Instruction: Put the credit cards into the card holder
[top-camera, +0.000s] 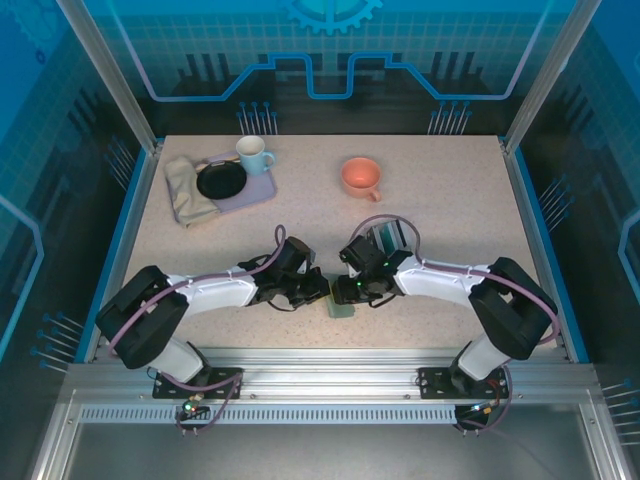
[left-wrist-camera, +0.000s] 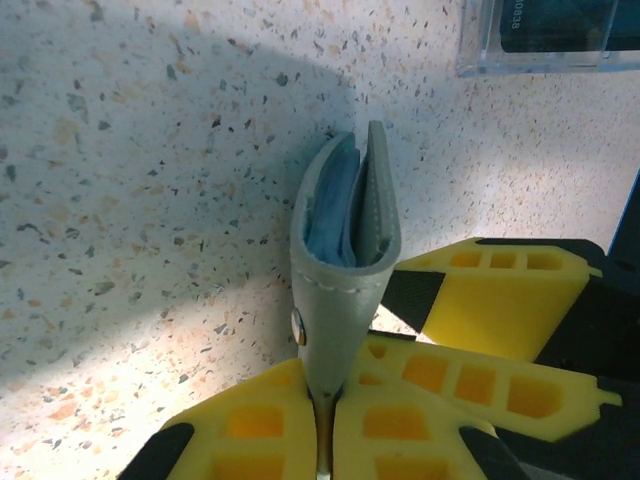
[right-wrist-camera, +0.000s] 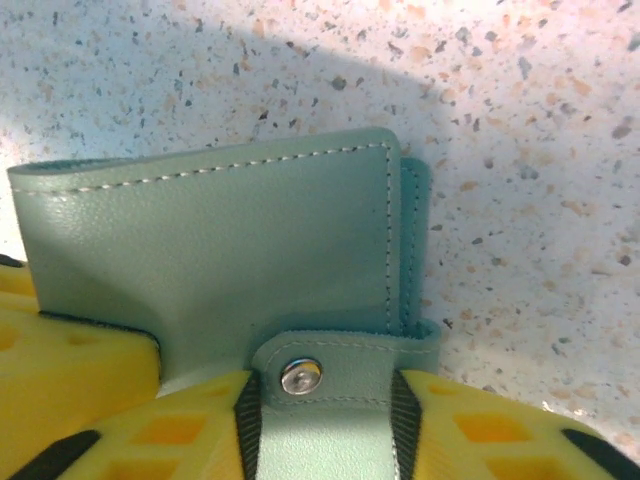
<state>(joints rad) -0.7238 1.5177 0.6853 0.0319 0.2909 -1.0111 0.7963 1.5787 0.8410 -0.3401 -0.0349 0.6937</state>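
Yellow fingers of the left gripper (left-wrist-camera: 327, 420) are closed tight on the folded edge of the card holder (left-wrist-camera: 345, 250). Its 2 leaves gape slightly, with bluish lining between them. The holder sits at the middle of the table (top-camera: 450, 200), close to the near edge, between both grippers. The right gripper (right-wrist-camera: 325, 430) is part-way open with the holder's snap tab between its fingers; I cannot tell whether it pinches. Just beyond, to the right, credit cards (top-camera: 388, 237) stand in a clear box (left-wrist-camera: 530, 65). Farther off are a pink cup (top-camera: 360, 177) and, far left, a tray (top-camera: 262, 190) with a black plate (top-camera: 221, 181), a mug (top-camera: 253, 154) and a cloth (top-camera: 185, 190).
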